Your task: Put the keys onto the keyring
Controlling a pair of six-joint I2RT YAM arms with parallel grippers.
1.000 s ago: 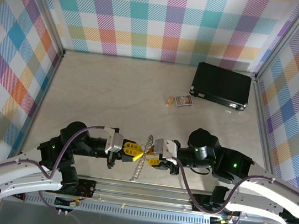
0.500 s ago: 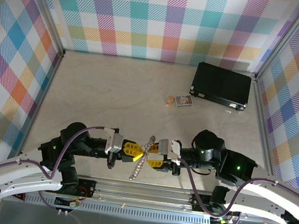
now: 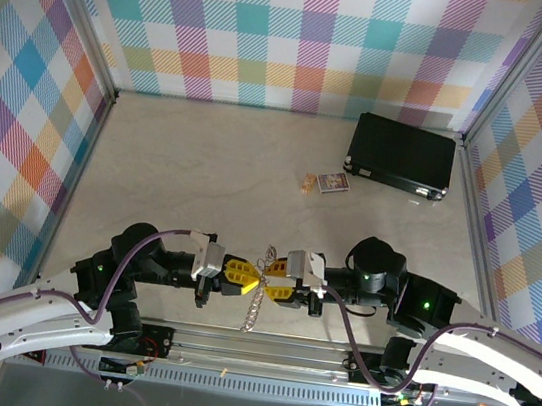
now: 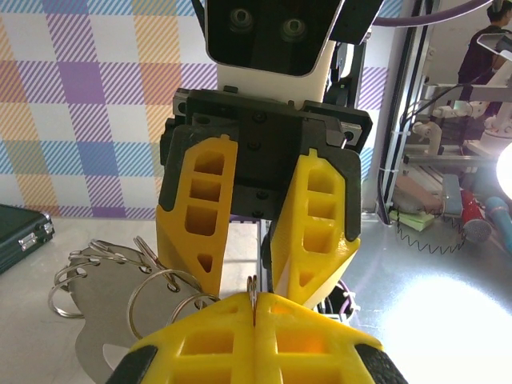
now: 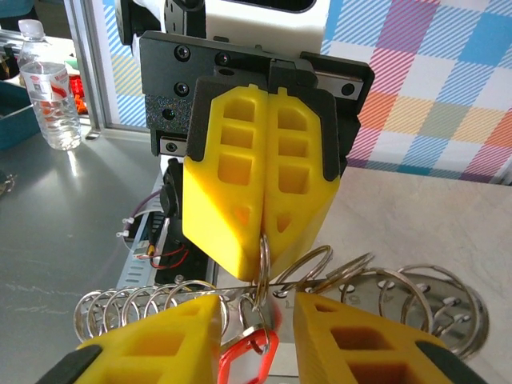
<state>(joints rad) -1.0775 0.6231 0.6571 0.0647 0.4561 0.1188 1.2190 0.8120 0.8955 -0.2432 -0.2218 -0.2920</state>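
A pale beige table [image 3: 204,174] fills the floor of the cell, shut in on the left, far and right sides by walls [image 3: 304,36] of bright pastel plaid. A ribbed aluminium rail [image 3: 261,348] runs along the near edge, where the two arms are bolted. At the far right a black case [image 3: 402,156] lies flat by the wall. Just to its left and a little nearer lies a small printed card [image 3: 333,183].

Both arms reach in toward the middle of the near edge and meet tip to tip above the table. The left gripper [image 3: 252,281] has its yellow fingers [image 4: 208,348] pressed together, and they pinch a thin wire ring of the keyring [image 3: 254,307]. The rest of the keyring hangs from that pinch as a string of silver loops reaching toward the rail. In the right wrist view more of its rings fan out to either side of the closed tips.

The right gripper [image 3: 267,285] faces it, almost touching, with its fingers [image 5: 160,348] spread. The key [image 5: 270,348] sits in the gap between them, its red head low between the two pads and directly below the left gripper's tips. A small ring runs up from the head toward the pinched wire. The head is narrower than the gap, and I cannot tell whether it touches either pad.
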